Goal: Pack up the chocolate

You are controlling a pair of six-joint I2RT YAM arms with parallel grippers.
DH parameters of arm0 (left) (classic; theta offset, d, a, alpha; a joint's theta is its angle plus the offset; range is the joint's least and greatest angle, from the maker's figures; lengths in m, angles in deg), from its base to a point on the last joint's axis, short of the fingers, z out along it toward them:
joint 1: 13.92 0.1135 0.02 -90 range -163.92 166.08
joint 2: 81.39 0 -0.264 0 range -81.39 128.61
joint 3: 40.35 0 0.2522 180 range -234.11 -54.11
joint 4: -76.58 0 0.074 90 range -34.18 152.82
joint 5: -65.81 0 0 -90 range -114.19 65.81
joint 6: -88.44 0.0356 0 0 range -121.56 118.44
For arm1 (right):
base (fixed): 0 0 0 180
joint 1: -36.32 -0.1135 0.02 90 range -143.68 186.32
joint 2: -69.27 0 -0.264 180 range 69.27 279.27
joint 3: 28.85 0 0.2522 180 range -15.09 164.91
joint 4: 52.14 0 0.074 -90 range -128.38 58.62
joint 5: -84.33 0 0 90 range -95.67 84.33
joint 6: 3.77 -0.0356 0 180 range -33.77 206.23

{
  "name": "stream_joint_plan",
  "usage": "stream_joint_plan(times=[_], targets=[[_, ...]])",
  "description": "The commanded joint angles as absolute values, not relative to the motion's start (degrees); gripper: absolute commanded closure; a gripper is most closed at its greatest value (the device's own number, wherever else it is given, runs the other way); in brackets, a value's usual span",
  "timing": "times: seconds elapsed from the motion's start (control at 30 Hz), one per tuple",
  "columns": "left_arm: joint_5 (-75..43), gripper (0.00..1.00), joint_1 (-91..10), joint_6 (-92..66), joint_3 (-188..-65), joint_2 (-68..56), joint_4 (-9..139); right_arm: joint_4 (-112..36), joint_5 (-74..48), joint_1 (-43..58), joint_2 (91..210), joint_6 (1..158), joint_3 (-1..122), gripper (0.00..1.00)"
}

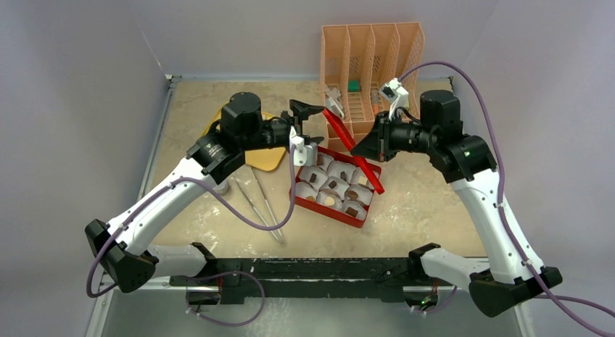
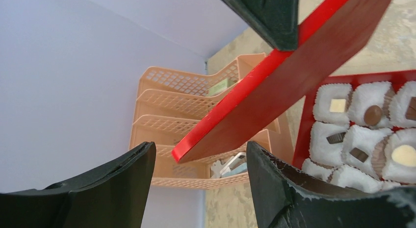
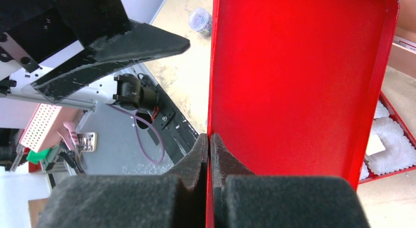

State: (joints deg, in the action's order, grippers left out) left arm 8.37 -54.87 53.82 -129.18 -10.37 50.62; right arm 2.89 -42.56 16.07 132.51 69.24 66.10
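The chocolate (image 1: 336,184), small dark, tan and cream pieces, sits in white paper cups in an open red box (image 1: 324,208) at the table's middle. In the left wrist view I see a round brown piece (image 2: 373,114) and a cream square (image 2: 337,105). My right gripper (image 1: 368,151) is shut on the edge of the red lid (image 1: 353,150) and holds it tilted above the box, as the right wrist view shows (image 3: 209,139). My left gripper (image 1: 308,112) is open at the lid's far end. The lid's corner (image 2: 196,147) hangs between its fingers, untouched.
An orange mesh file organizer (image 1: 371,69) stands at the back right, close behind the lid. A tan board (image 1: 265,157) lies under the left arm. Metal tongs (image 1: 261,203) lie left of the box. A small jar (image 3: 200,19) shows in the right wrist view.
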Motion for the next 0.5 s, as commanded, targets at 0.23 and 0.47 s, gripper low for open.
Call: stream_joint_plan(times=[0.23, 0.47], targets=[[13.84, 0.35, -54.82, 65.86, -138.6, -3.75, 37.52, 2.04, -47.07, 13.09, 134.37, 74.02, 67.88, 1.0], [11.78, 0.42, -54.85, 68.11, -140.8, -1.69, 32.75, 1.04, -47.97, 12.0, 135.5, 74.9, 68.15, 1.0]])
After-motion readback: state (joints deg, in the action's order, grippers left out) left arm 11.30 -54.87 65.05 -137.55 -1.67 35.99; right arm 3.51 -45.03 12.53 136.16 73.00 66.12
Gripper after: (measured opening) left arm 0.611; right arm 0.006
